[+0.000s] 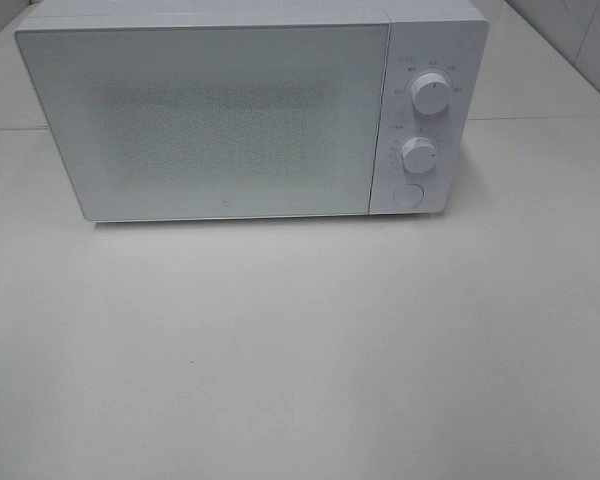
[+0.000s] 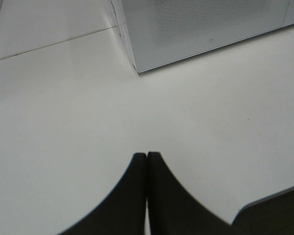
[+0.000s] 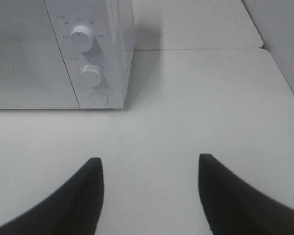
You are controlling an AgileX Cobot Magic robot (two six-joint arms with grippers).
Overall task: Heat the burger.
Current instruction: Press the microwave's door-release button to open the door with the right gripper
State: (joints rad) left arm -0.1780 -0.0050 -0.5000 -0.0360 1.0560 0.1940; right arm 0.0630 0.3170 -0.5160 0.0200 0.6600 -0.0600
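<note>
The burger is out of view in every frame. A white microwave (image 1: 230, 115) stands at the back of the table with its door shut; its two round dials (image 1: 428, 95) and a round button (image 1: 408, 195) sit on the right panel. My left gripper (image 2: 146, 156) is shut, its two black fingers pressed together with nothing between them, hovering over bare table off the microwave's front left corner (image 2: 135, 68). My right gripper (image 3: 149, 164) stands open and empty over the table, in front of and to the right of the microwave's dial panel (image 3: 90, 73).
The white table (image 1: 300, 350) stretches in front of the microwave. A seam between table sections (image 1: 540, 117) runs behind it. A dark edge (image 2: 279, 210) shows at the corner of the left wrist view.
</note>
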